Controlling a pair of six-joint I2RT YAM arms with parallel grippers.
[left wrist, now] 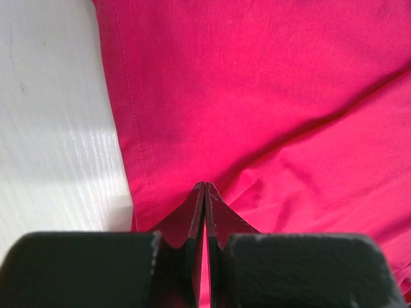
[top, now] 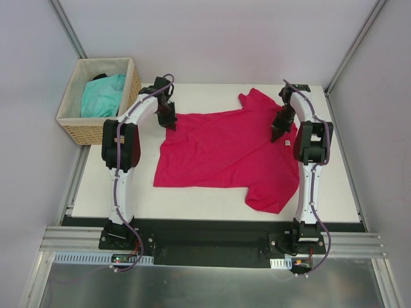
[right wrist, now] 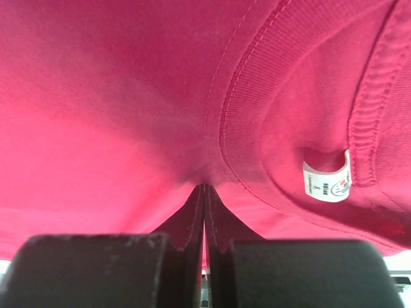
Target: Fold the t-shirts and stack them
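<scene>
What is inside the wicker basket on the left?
A crumpled turquoise t-shirt fills most of the basket. A small dark item shows behind it; what it is I cannot tell. The shirt covers the bottom and anything underneath.

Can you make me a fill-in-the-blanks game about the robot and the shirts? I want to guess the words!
1. The turquoise fabric t-shirt lies inside the woven wicker ____.
2. The crimson-pink fabric t-shirt lies spread on the white ____.
3. The small white neck label shows in the ____ wrist view.
4. The left gripper and the right gripper are both shut over the ____ t-shirt.

Missing words: basket, table, right, crimson-pink.
</scene>
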